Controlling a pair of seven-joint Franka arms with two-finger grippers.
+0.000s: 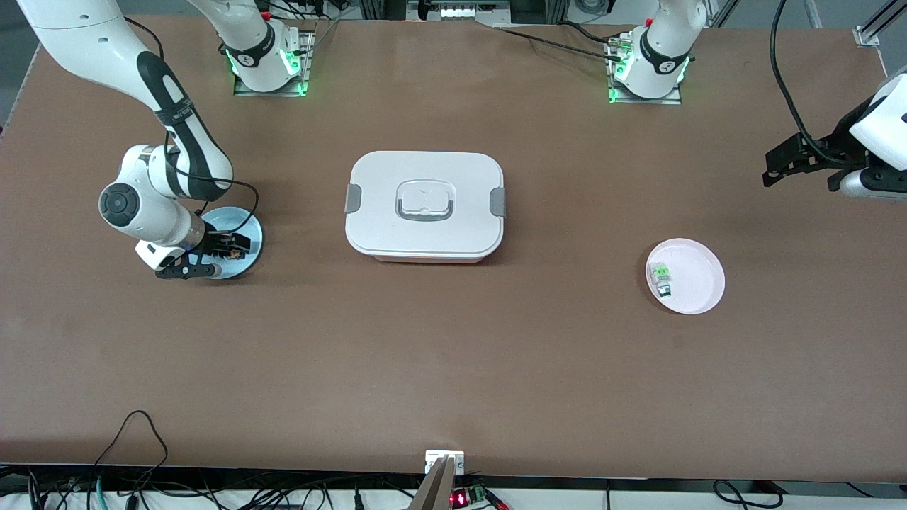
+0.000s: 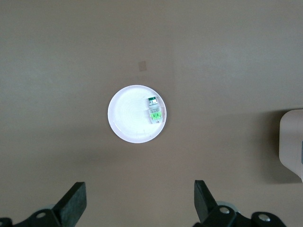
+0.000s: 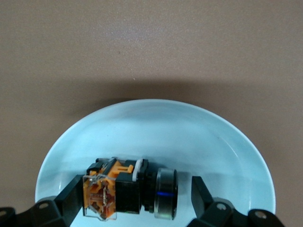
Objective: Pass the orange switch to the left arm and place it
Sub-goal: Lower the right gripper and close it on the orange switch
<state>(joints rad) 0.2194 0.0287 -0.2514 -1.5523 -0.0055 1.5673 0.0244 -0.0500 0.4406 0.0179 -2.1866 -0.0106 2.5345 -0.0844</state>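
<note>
**Right fingers around the orange switch on the blue plate**

The brown desk (image 1: pixel 453 368) has a long bare stretch along its near edge.

Closest to the front camera is a pink plate (image 1: pixel 698 280), toward the left arm's end of the desk. A small green-and-clear component (image 1: pixel 661 278) lies inside it, by the rim.

A bit farther from the camera, toward the right arm's end of the desk, sits a pale blue plate (image 1: pixel 244 262). The orange switch (image 3: pixel 111 189) lies on its side in this plate. The right gripper (image 3: pixel 135 201) is down low at the plate. Its two black fingers (image 3: pixel 71 198) stand wide, one on each side of the switch. One finger looks right up against the orange end. The other is a little apart from the round dark end. The switch rests on the plate and is not lifted.

In the middle of the desk sits the box (image 1: pixel 425 205), white with grey side clips and a grey handle on its lid. The lid is on.

The left gripper (image 2: pixel 137 208) waits up in the air near the edge of the desk at the left arm's end. Its fingers (image 2: pixel 73 205) are wide apart and hold nothing.
</note>
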